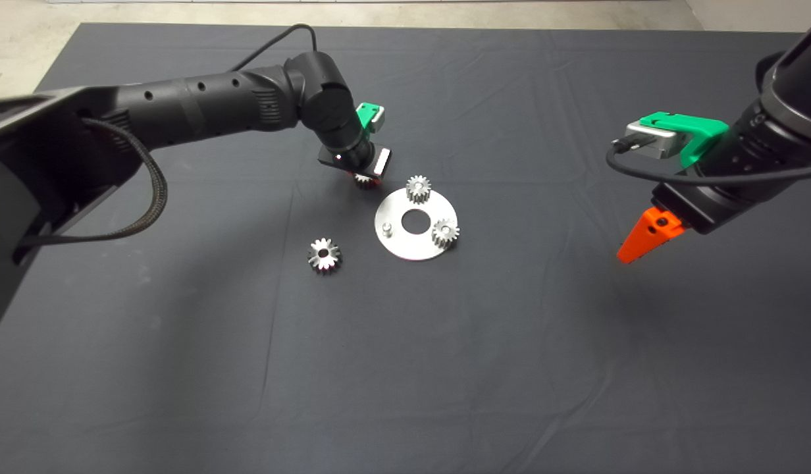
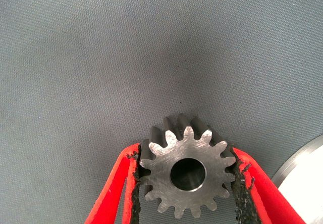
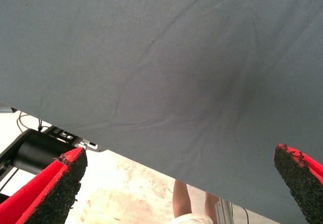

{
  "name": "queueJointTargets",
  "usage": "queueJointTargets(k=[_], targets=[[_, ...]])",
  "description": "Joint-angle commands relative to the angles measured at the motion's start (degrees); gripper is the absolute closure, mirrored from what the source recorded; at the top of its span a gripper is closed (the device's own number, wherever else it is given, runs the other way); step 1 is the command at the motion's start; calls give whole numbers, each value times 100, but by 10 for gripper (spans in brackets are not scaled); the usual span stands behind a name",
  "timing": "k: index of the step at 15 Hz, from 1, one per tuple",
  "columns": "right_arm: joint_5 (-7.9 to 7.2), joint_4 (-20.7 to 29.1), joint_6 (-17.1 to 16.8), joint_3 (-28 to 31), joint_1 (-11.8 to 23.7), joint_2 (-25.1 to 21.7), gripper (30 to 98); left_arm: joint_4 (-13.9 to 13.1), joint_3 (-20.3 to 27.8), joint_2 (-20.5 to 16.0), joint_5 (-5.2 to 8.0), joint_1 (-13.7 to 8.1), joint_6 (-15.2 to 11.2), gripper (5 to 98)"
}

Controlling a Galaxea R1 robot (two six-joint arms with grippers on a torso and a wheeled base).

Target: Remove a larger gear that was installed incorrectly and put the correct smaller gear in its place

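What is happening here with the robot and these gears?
The left gripper is shut on the smaller gear, just beside the round metal plate. Two similar gears already sit on the plate, and one peg on it is bare. The larger gear lies flat on the mat, off the plate. The right gripper hangs open at the right side, away from the parts.

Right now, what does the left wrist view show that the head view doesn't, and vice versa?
Only the left wrist view: the fingers pressed against opposite sides of the smaller gear, and its fine teeth and dark bore up close.
Only the head view: the larger gear loose on the mat, two gears on the round plate, a bare pin, and the right gripper hovering at the right.
Both: the left gripper on that gear, plus the plate's edge.
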Motion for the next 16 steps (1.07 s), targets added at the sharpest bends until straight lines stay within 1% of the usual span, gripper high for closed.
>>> queueJointTargets(k=[1,2,3,4,5,6,7,8,9,10,11,12,13,14,15,16], targets=[[-654,228,-18,10,167,10,308,56,-136,-29,315,-132,42,676],[-654,222,-18,10,167,10,308,29,-127,-38,418,-141,42,677],[-654,228,-18,10,176,10,308,-92,-101,-64,456,-175,-2,677],[-654,219,-24,1,194,16,308,-425,-101,-115,456,-332,-37,677],[-654,219,-25,1,194,19,308,-717,-101,-168,455,-554,-129,677],[-654,219,-27,10,194,10,308,-875,-92,-178,469,-711,-243,680],[-654,219,-19,10,194,10,308,-973,-40,-169,562,-852,-335,681],[-654,219,-27,10,194,10,308,-1076,191,-167,830,-962,-517,681],[-654,219,-23,19,194,-8,308,-1087,540,-217,1034,-1080,-858,681],[-654,228,-18,27,194,-8,308,-1092,950,-293,1115,-1201,-1180,681],[-654,228,-18,27,194,-8,308,-1096,1288,-363,1116,-1306,-1413,681],[-654,228,-21,27,194,-8,308,-1096,1453,-372,1124,-1398,-1600,681],[-654,219,-19,27,194,-8,308,-1106,1520,-389,1133,-1408,-1647,682],[-654,228,-25,27,194,-8,308,-1147,1785,-457,1133,-1407,-1704,682],[-654,228,-18,36,194,-16,308,-1158,2348,-660,1098,-1407,-1838,682],[-654,228,-18,45,194,-17,308,-1158,2996,-981,1062,-1407,-2070,682]])
